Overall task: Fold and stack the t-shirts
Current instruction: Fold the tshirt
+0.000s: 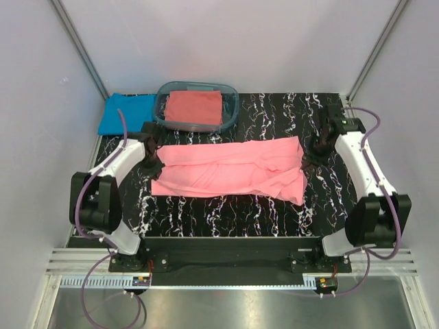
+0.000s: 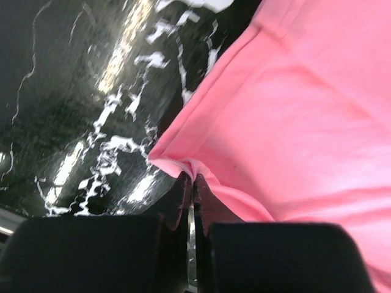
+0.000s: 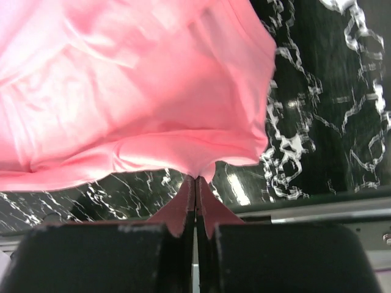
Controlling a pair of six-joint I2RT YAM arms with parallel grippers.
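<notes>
A light pink t-shirt [image 1: 233, 168] lies stretched left to right across the black marbled table, folded lengthwise. My left gripper [image 1: 152, 163] is shut on its left edge; in the left wrist view the tips [image 2: 193, 178] pinch a fold of the pink cloth [image 2: 293, 122]. My right gripper [image 1: 309, 162] is shut on the shirt's right edge; in the right wrist view the tips [image 3: 195, 178] pinch the pink cloth [image 3: 134, 91], lifted a little off the table. A coral-red t-shirt [image 1: 195, 107] lies folded in the tub. A bright blue t-shirt [image 1: 123, 112] lies at the back left.
A clear bluish plastic tub [image 1: 232, 104] stands at the back, just behind the pink shirt. White walls with metal posts close in the table at back and sides. A metal rail [image 1: 226, 264] runs along the near edge by the arm bases.
</notes>
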